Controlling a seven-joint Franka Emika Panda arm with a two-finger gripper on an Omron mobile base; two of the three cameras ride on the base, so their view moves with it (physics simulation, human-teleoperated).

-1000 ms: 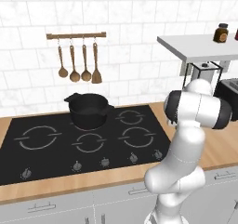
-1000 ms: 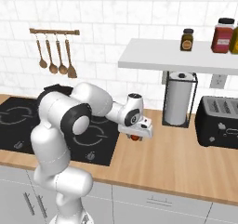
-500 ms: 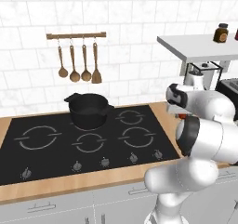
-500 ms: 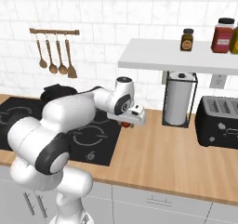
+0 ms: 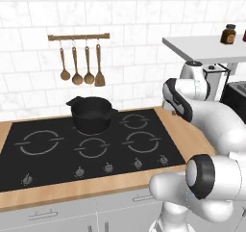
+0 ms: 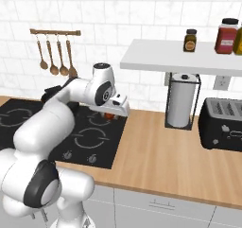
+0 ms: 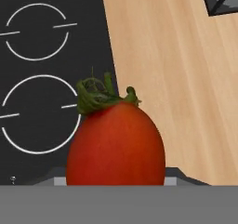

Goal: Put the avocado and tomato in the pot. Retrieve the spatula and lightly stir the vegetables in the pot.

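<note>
The gripper (image 6: 111, 113) is carrying the tomato (image 7: 115, 144) — its jaws are standing part-way closed around the red fruit, which is looming large in the hand view with its green stalk cap pointing away from the hand. Below it in that view, the black hob (image 7: 46, 79) and the wooden counter (image 7: 176, 79) are meeting along an edge, and the tomato is hanging right over that edge. Compared with a second ago, the arm is swinging away from the paper towel roll (image 6: 181, 100) and toward the hob: earlier the hand was out over bare counter, well right of the hob, and now it is sitting above the hob's back right corner in the right base view. The pot (image 5: 91, 114) is sitting on the hob's rear left-centre ring, unmoved — well apart from the gripper. The wooden spoons (image 5: 77, 62) are hanging on the wall rail above the pot.
</note>
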